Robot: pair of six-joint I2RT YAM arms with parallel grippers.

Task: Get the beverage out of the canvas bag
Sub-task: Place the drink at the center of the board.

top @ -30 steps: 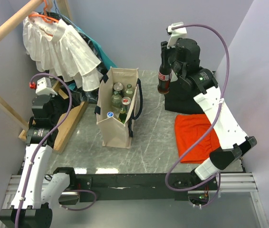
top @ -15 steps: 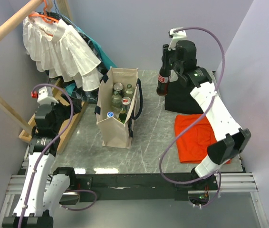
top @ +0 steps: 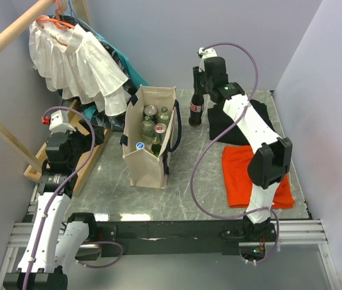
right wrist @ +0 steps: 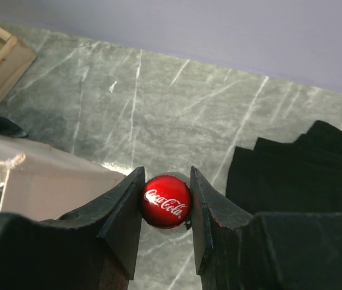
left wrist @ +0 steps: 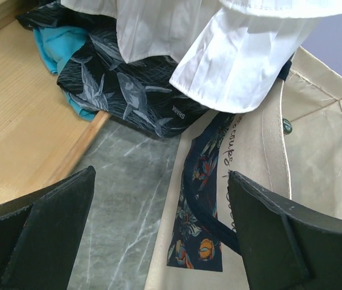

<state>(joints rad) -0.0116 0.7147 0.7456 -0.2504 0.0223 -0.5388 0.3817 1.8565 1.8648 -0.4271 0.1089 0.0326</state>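
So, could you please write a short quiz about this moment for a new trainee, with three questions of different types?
1. True or false: the right fingers are closed on the red cap of the cola bottle.
2. Where is the cola bottle relative to the canvas bag?
A) inside it
B) upright outside it, to its right in the top view
C) lying flat in front of it
3. Fill in: the left fingers are ____ and hold nothing.

Key: 1 true; 2 B; 3 open.
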